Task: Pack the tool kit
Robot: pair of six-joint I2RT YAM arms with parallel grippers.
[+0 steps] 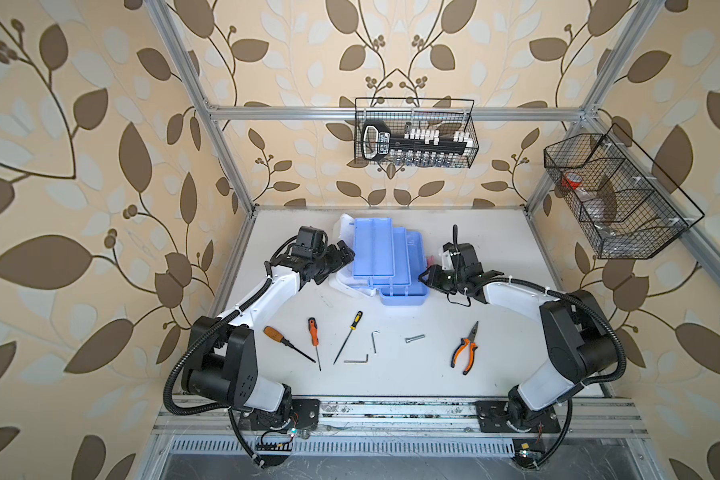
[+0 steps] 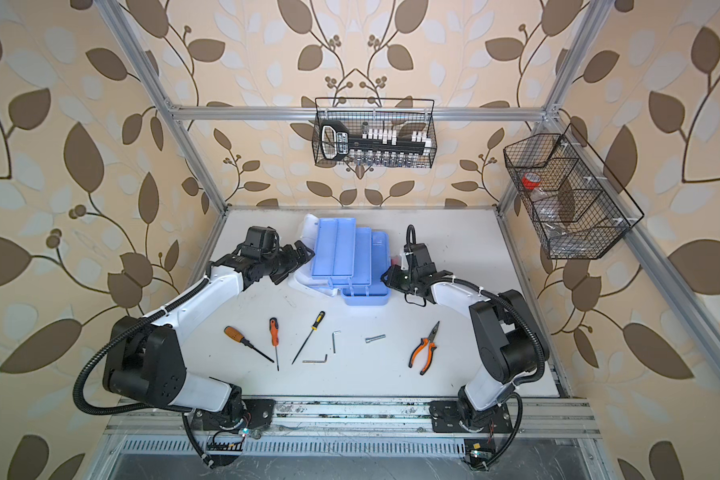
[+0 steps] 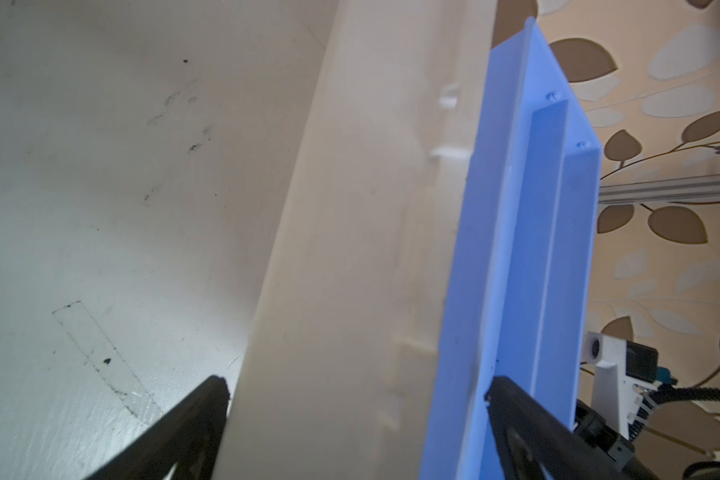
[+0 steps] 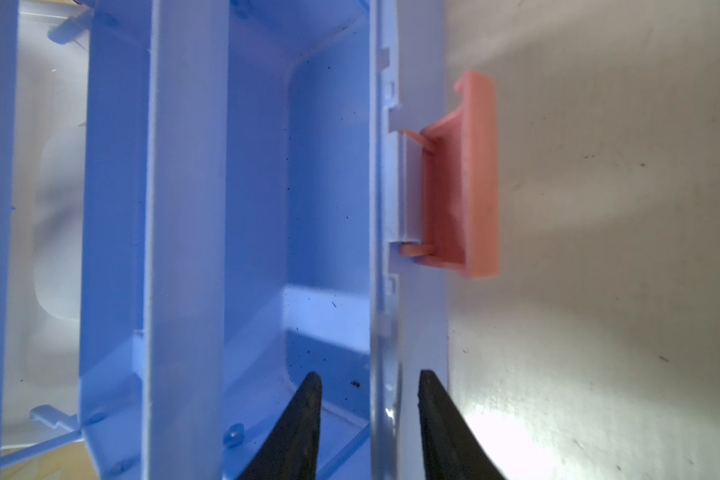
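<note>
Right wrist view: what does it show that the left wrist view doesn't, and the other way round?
Only the right wrist view shows the pink latch hanging open off the case, with the right end effector straddling its wall. Only the left wrist view shows the left end effector wide open around the white lid, plus wallpaper. Both show the blue trays and the white table.

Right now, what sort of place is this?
Probably a robot test cell: an aluminium frame lined with leaf wallpaper, two robot arms mounted on a rail, and hand tools laid out beside an open tool kit.
</note>
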